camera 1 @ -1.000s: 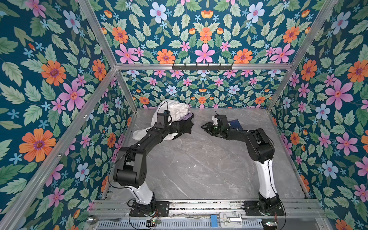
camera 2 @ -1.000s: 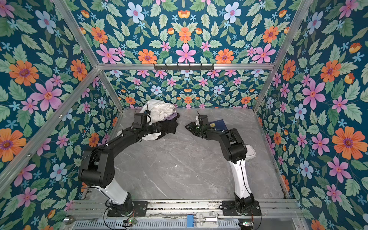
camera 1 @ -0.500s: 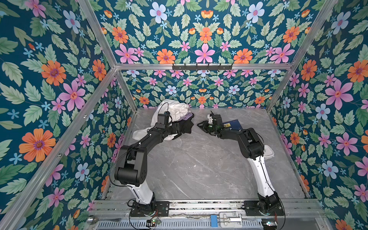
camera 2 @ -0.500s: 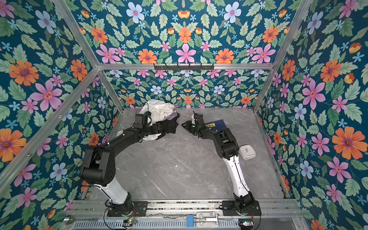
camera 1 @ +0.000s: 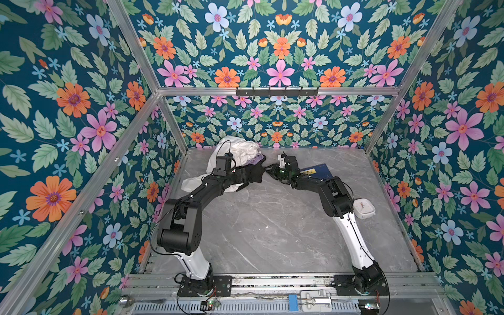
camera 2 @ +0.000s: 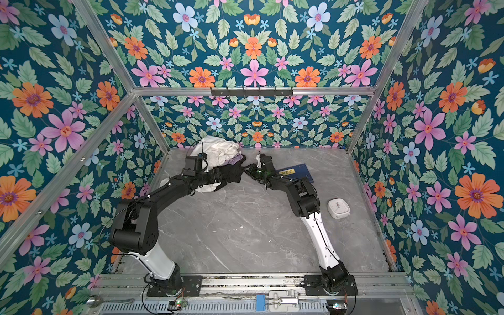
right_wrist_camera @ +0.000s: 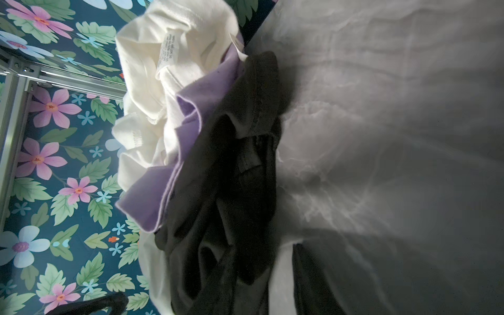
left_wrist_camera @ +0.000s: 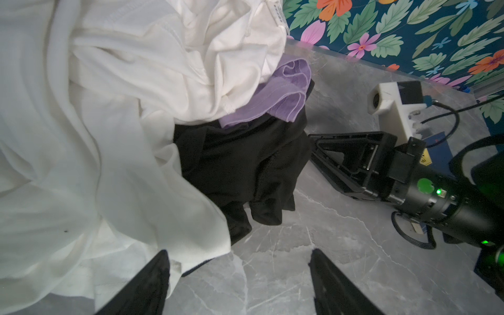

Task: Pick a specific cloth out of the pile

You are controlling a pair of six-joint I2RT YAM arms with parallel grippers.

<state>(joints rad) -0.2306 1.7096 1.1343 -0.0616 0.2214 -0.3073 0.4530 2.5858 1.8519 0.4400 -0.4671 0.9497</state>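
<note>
Black cloth, at right pincer tips (left pincer near)

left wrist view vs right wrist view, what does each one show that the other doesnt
Only the left wrist view: the right hand seen from the side at the edge of the black cloth, the left hand with fingers wide apart above the table, and a corner of a blue book.
Only the right wrist view: the metal corner post behind the pile.
Both: the white garment, lilac cloth and black cloth heaped together, the grey table, the floral wall.
</note>
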